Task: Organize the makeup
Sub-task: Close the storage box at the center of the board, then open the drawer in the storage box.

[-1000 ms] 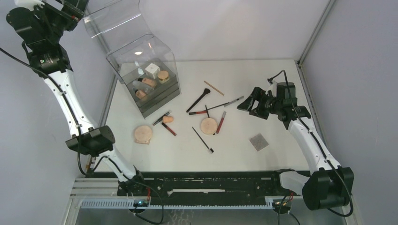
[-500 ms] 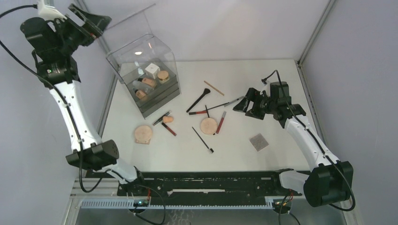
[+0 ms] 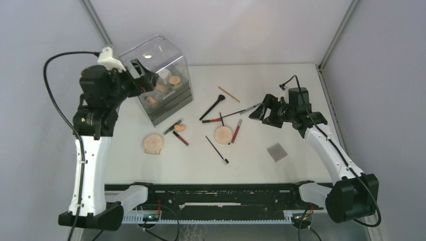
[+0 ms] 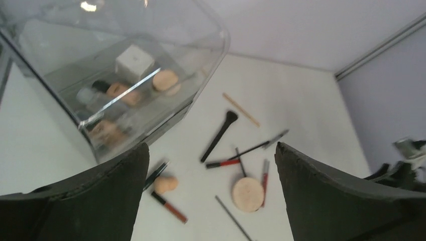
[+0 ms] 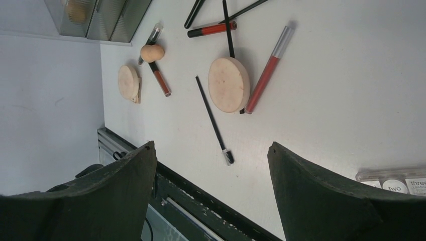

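Observation:
The makeup lies loose mid-table: two round tan compacts (image 3: 153, 143) (image 3: 223, 134), a peach sponge (image 3: 179, 128), red lip tubes (image 3: 236, 130) (image 3: 181, 138), black brushes (image 3: 212, 107) (image 3: 217, 149). A white cube box (image 4: 133, 60) and tan items sit inside the clear drawer box (image 3: 168, 63). My left gripper (image 3: 145, 76) is open and empty, in the air at the clear box's left front. My right gripper (image 3: 260, 111) is open and empty, above the table right of the brushes. The right wrist view shows a compact (image 5: 228, 84) and a lip tube (image 5: 269, 68).
A thin wooden stick (image 3: 228, 94) lies behind the brushes. A small grey palette (image 3: 277, 151) lies at the front right, also in the right wrist view (image 5: 397, 182). The black rail (image 3: 216, 193) runs along the near edge. Frame posts stand at the back corners.
My left arm has swung down from high at the back left to the clear box. The box's raised lid is now down. My right gripper shifted slightly left.

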Controlling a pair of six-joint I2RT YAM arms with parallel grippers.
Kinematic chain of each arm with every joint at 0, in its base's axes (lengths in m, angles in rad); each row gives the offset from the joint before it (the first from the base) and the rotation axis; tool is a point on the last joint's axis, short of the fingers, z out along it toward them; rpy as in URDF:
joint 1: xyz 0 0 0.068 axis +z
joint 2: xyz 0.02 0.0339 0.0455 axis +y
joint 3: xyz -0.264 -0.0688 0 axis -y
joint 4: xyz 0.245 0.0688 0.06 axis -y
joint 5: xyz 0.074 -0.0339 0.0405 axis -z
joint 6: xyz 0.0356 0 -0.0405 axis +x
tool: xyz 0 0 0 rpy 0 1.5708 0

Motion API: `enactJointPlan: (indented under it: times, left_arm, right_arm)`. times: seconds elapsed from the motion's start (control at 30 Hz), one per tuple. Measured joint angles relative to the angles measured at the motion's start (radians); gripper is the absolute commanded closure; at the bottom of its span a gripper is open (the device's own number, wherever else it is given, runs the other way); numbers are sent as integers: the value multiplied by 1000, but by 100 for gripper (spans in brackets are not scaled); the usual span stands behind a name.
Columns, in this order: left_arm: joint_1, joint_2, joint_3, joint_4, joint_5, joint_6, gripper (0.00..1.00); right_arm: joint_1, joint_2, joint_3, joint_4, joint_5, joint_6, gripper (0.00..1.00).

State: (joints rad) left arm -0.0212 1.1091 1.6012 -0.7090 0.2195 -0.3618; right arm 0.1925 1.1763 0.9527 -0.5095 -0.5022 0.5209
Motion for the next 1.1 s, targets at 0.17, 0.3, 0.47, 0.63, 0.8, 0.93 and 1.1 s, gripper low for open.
enactJointPlan:
  times: [0.17, 0.3, 0.47, 0.63, 0.8, 0.93, 1.1]
  left_arm:
    - [-227, -49, -138, -22, -372, 30, 5]
    - [-411, -24, -254, -14, -640, 30, 4]
    - [-537, 124, -309, 9, -822, 49, 14]
    - [-584, 263, -343, 26, -899, 73, 20]
    - [-586, 267, -329, 13, -939, 80, 19]
    - [-579, 230, -246, -21, -951, 94, 19]
    - [-540, 99, -166, -71, -924, 90, 13]
  right_arm:
    - [5, 0, 0, 16, -1, 0, 13]
    - [15, 0, 0, 19, 6, -1, 14]
    - [18, -2, 0, 8, 31, -3, 15]
    - [18, -34, -14, -11, 59, -10, 38]
    - [55, -71, -105, 111, 58, 46, 69]
    - [234, 16, -152, 291, 103, 143, 70]
    - [433, 327, -71, 563, 112, 279, 64]
